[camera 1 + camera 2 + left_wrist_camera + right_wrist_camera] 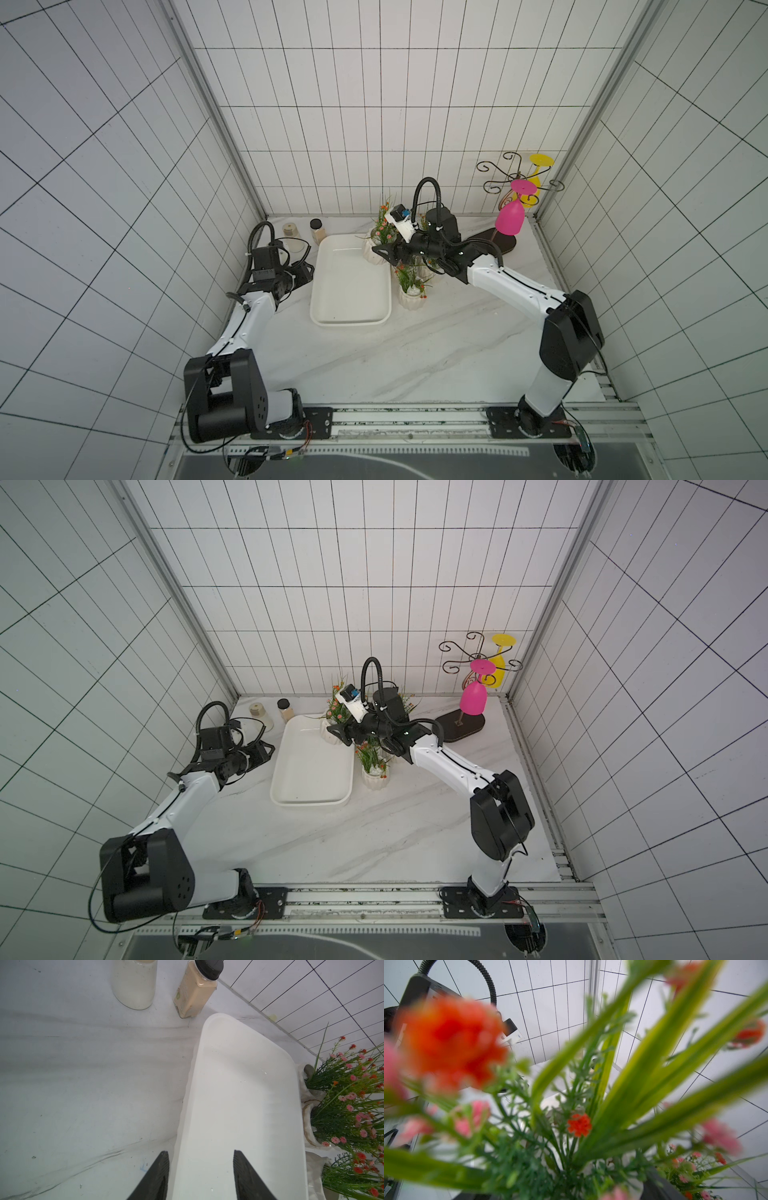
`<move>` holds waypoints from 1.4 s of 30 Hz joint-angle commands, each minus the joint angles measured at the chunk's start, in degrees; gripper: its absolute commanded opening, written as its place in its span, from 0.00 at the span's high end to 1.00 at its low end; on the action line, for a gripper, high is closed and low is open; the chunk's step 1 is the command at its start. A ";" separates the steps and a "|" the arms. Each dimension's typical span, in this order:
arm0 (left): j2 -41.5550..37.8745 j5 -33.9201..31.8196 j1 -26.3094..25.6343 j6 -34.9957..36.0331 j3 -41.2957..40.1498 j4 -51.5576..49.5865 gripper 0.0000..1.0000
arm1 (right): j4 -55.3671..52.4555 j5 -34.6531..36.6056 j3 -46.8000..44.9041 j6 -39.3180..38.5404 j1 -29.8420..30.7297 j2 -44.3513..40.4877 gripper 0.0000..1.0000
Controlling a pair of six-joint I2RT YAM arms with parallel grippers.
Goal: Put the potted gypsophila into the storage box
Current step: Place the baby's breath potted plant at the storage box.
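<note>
The storage box (351, 330) is a shallow white tray, seen in both top views with nothing in it. Four potted gypsophila stand at and beyond its right side. My right gripper (380, 252) is shut on the rear potted gypsophila (370, 254) at the box's back right corner; its sprigs and flowers (579, 1125) fill the right wrist view. A second pot (412, 302) stands in front, and the other two are half hidden by my right arm. My left gripper (200, 1153) is open, its jaws on either side of the box's left rim (187, 1093).
Two jars (292, 239) (317, 230) stand at the back left, behind my left arm. At the back right, a wire rack on a dark base (505, 245) holds a pink goblet (510, 220) and a yellow one (536, 183). Tiled walls close three sides.
</note>
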 commanded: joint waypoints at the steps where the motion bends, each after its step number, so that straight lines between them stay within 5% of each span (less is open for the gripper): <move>1: 1.02 1.16 0.27 -0.39 0.84 0.95 0.51 | 2.76 1.02 10.17 -0.10 1.60 1.81 0.44; 24: 5.05 7.91 1.05 -3.37 -1.24 4.33 0.64 | 4.01 8.16 25.24 -2.27 5.66 22.74 0.45; 42: 7.70 7.86 2.21 -5.21 -2.15 5.57 0.64 | 8.12 8.35 31.34 -1.85 6.07 32.96 0.45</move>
